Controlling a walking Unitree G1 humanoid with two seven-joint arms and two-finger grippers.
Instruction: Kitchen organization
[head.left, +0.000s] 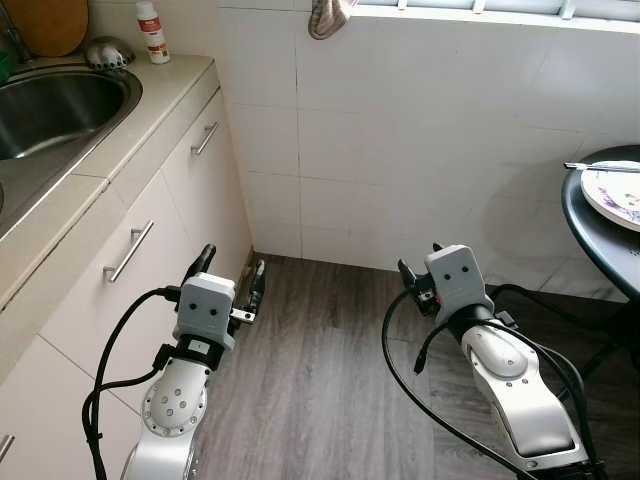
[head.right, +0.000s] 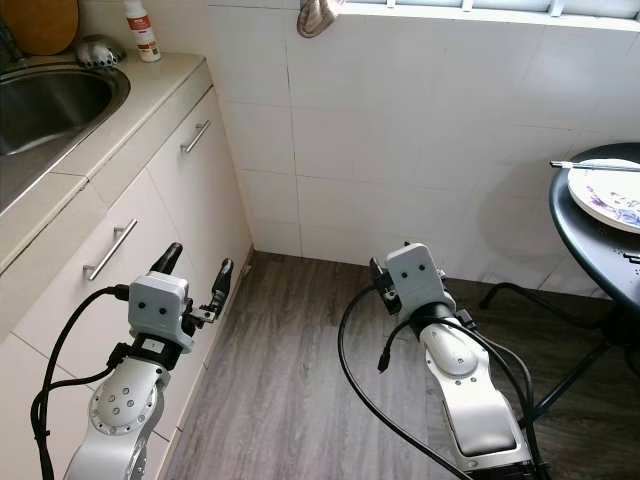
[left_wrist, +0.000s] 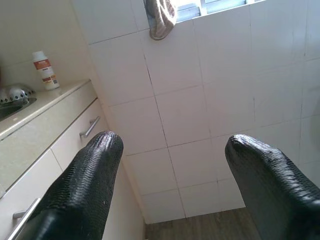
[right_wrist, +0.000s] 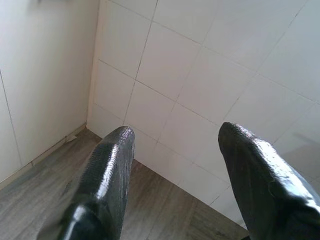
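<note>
Both arms forward, low over grey wood-look floor; nothing held. My left gripper (head.left: 231, 276) fingers spread, empty; my right gripper (right_wrist: 175, 165) likewise parted on air. Candidate items sit well apart: white plastic bottle with red label (head.left: 151, 30) far up-left of left gripper on beige countertop (head.left: 160, 95); patterned white plate (head.left: 615, 193) up-right of right gripper on black round table (head.left: 590, 235). Risk: left fingers close beside cream cabinet drawer (head.left: 130, 250); a turn could snag its steel handle (head.left: 128, 251)

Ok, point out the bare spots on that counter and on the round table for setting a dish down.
Free: the counter strip between the sink and the tiled wall, in front of the bottle. Crowded: the back corner by the bottle, and the black table, where a plate takes the visible top.
</note>
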